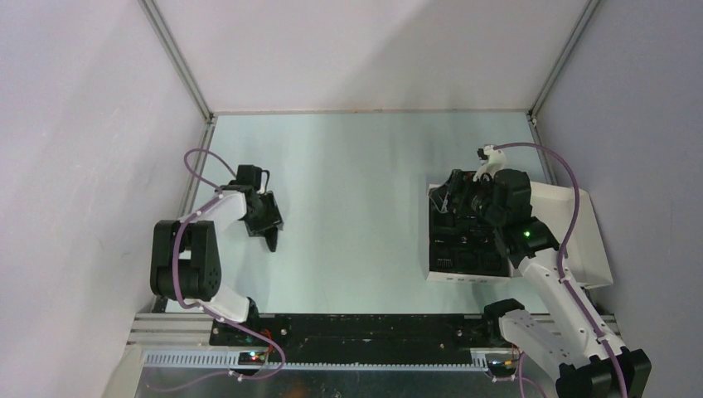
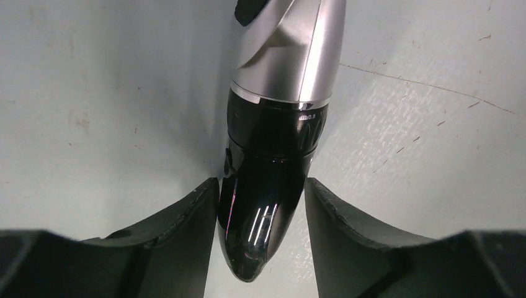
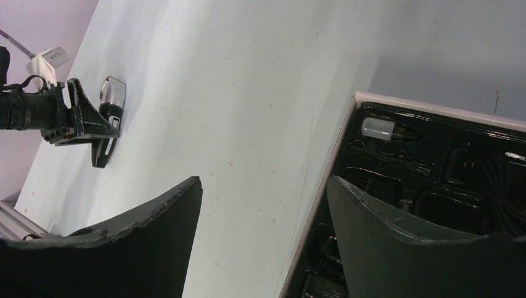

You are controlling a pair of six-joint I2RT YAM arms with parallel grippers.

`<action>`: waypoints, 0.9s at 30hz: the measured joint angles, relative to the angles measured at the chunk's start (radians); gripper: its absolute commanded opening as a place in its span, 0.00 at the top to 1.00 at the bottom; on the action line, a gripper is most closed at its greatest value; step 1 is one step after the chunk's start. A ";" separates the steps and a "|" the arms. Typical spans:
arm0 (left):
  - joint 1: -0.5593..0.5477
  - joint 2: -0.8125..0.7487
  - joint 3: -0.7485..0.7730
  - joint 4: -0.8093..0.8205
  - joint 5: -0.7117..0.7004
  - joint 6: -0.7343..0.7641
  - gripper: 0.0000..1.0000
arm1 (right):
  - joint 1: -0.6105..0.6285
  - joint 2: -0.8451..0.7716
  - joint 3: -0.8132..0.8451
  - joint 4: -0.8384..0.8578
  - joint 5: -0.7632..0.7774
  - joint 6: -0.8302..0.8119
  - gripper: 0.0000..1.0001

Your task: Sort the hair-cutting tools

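The left gripper (image 2: 261,189) has its fingers either side of the clipper (image 2: 273,136), tight against its black end; whether they pinch it is unclear. The clipper lies flat on the table (image 2: 93,93), far from the box (image 3: 428,110), where the right gripper (image 3: 263,186) hangs wide and empty, probably ready to receive.

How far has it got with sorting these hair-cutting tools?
Nearly done, apparently. The clipper body lies alone on the table, the left gripper straddling it. The right gripper hovers open, empty, by the box, which holds small pieces already in their slots.
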 measured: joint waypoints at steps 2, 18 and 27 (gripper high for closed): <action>0.000 0.001 0.000 -0.003 0.007 0.000 0.44 | 0.000 0.000 0.000 0.000 0.000 0.000 0.21; -0.113 0.007 0.000 -0.037 -0.056 0.011 0.67 | 0.000 0.000 -0.007 0.009 -0.007 0.001 0.21; -0.146 0.003 -0.001 -0.036 -0.097 0.017 0.96 | 0.007 0.000 -0.011 0.022 -0.021 0.002 0.21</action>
